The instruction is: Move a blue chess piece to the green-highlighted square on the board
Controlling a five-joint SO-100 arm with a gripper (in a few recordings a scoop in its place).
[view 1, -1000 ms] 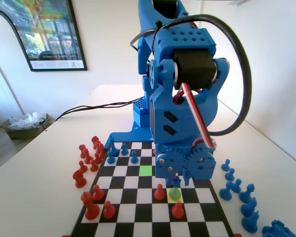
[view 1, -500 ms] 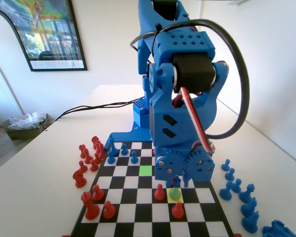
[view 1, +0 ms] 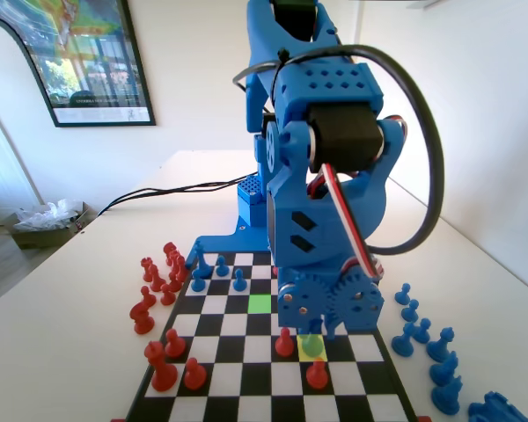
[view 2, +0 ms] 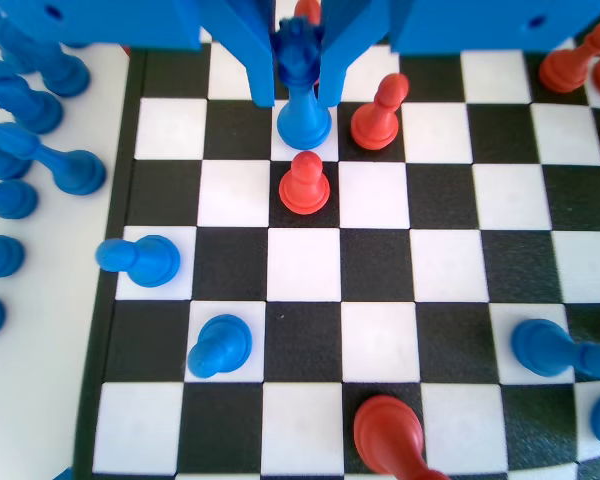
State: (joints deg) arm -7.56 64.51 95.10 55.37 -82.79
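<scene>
Blue plastic fills the gap of my tool (view 2: 298, 85): the piece (view 2: 302, 95) stands upright between the two jaws, its knobbed top up among them and its flared base on the board (view 2: 310, 265). The jaws sit close against its stem on either side, but I cannot tell whether they have clamped it or merely bracket it. In the fixed view the piece (view 1: 312, 338) stands on the yellow square (view 1: 313, 352), with my tool (view 1: 312, 327) low over it, and the green square (view 1: 260, 303) lies two files to the left and two rows further toward my arm's base.

To do this step well, I judge the grip must be made firm on the stem below the knob before any lift, since a slim stem can pivot between flat jaws. Then a straight rise, high enough for the base to pass over its neighbours. Two red pawns crowd it: one (view 2: 304, 183) just in front of its base in the wrist view, another (view 2: 379, 112) just beside it on the right. Any sideways drag at board level would likely topple one. The green square looks bare, so I would carry over it, lower plumb and release only once the base sits flat.
</scene>
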